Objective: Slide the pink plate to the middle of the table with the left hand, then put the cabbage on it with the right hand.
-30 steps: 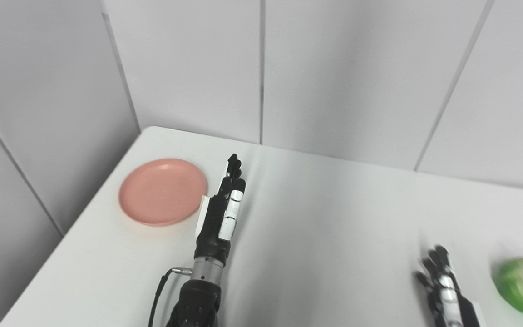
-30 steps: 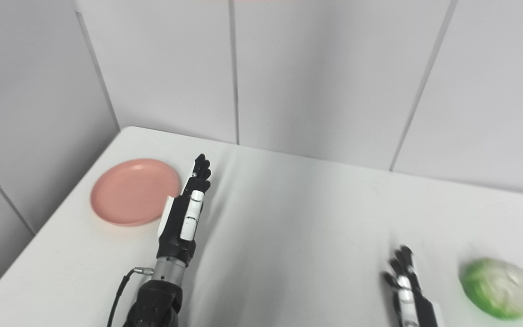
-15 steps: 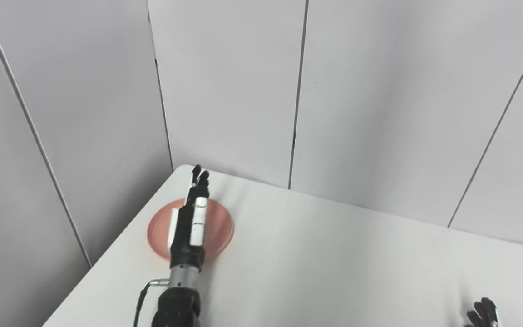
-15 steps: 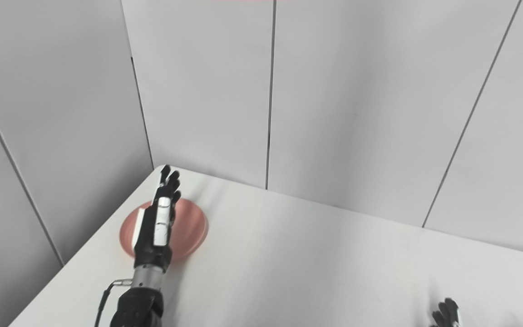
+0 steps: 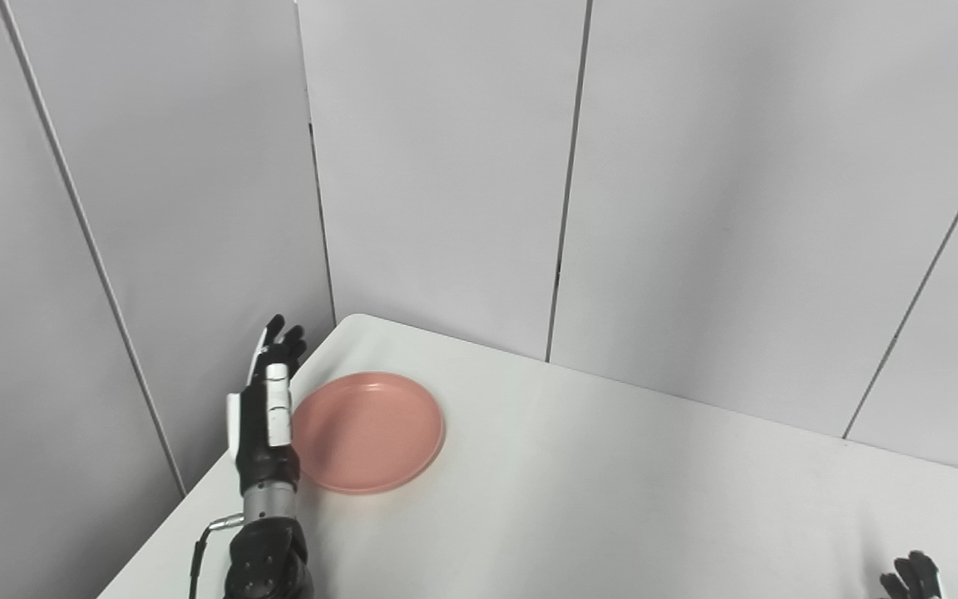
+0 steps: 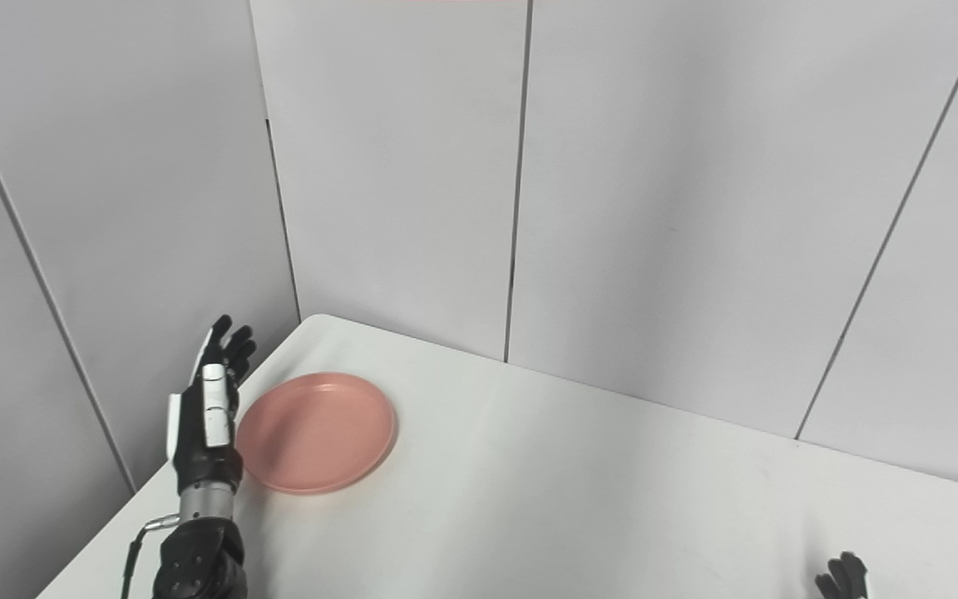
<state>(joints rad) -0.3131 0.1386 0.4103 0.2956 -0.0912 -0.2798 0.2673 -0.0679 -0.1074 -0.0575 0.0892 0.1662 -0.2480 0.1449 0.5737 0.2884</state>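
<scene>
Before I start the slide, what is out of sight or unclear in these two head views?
- Cabbage: in neither view, beyond the frame.
- Right robot hand: only fingertips show at the bottom edge in both views; open or shut cannot be told.
- Left robot hand beside the pink plate: touching the rim or apart, unclear.
- Table: near and right parts cut off, so its middle is hard to place.

- A bare test booth or lab: plain grey wall panels with narrow seams close in two sides.
- A plain white surface fills the corner.
</scene>
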